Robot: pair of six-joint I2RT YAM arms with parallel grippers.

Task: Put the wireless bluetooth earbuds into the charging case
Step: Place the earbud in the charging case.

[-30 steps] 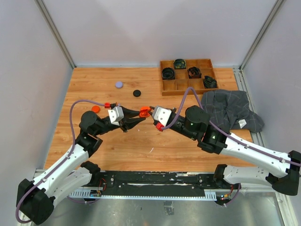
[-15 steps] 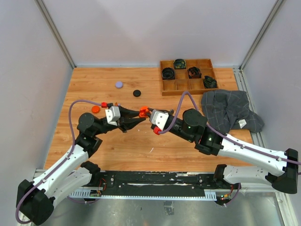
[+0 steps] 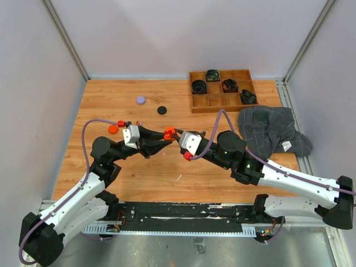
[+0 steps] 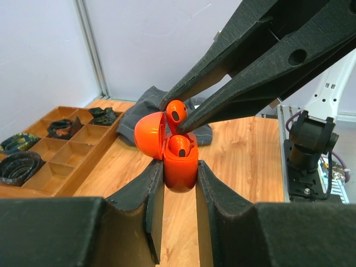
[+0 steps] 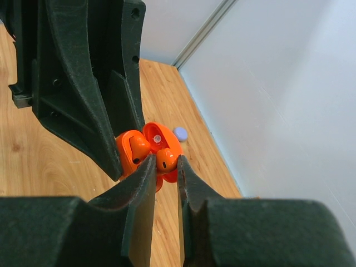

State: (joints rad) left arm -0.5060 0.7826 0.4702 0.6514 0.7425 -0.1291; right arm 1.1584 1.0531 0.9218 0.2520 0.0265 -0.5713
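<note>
Up over the table, the case is clamped by its sides in the left gripper, lid flipped back, so the slots are presented facing up and steady for loading. One earbud is already seated inside. A second earbud is pinched in the right gripper and held just above the case, touching or nearly so, probably so it can be lined up with the free slot. Not dropped in yet.

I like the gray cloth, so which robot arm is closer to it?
Right. The right arm lies beside the gray cloth; the left arm is well away on its left.
</note>
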